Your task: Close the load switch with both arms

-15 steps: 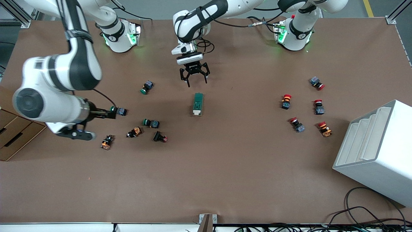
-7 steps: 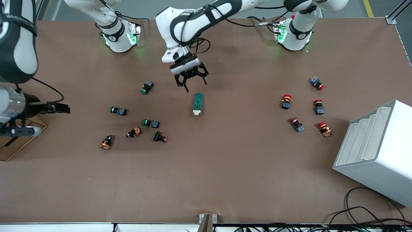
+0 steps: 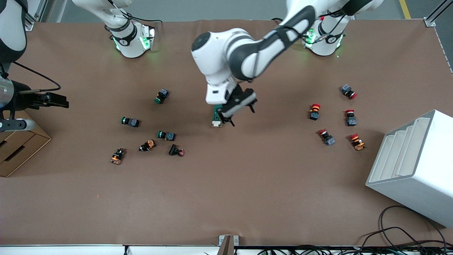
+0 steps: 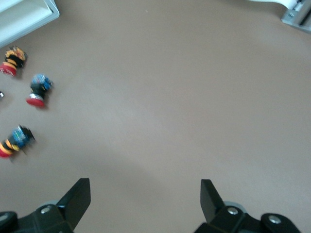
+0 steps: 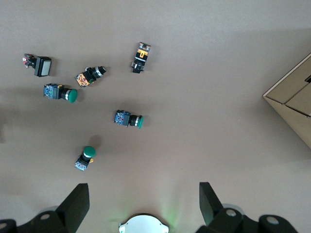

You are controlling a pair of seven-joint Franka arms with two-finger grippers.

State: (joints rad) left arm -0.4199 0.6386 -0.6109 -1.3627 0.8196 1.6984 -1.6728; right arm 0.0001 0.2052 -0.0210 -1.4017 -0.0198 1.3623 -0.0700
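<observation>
- My left gripper (image 3: 236, 112) has come up from over the bare table to above the load switch (image 3: 216, 119) and now sits high over it, fingers (image 4: 77, 196) spread wide with nothing between them.
- My right gripper (image 3: 56, 100) has risen and shifted since half a second ago; it hangs at the right arm's end of the table, over the edge by the cardboard box (image 3: 17, 145), jaws apart and empty.
- The brown table (image 3: 247, 187) carries green-capped buttons (image 3: 130, 122) and mixed ones toward the right arm's end, red-capped buttons (image 3: 314, 111) toward the left arm's end, and a white stepped bin (image 3: 414, 166) past them.
- Cables (image 3: 400, 230) trail at the near edge.
- The switch lies mid-table, mostly covered by the left wrist; only a strip of dark green and its cream end, pointing toward the camera, show.
- It has not moved.
</observation>
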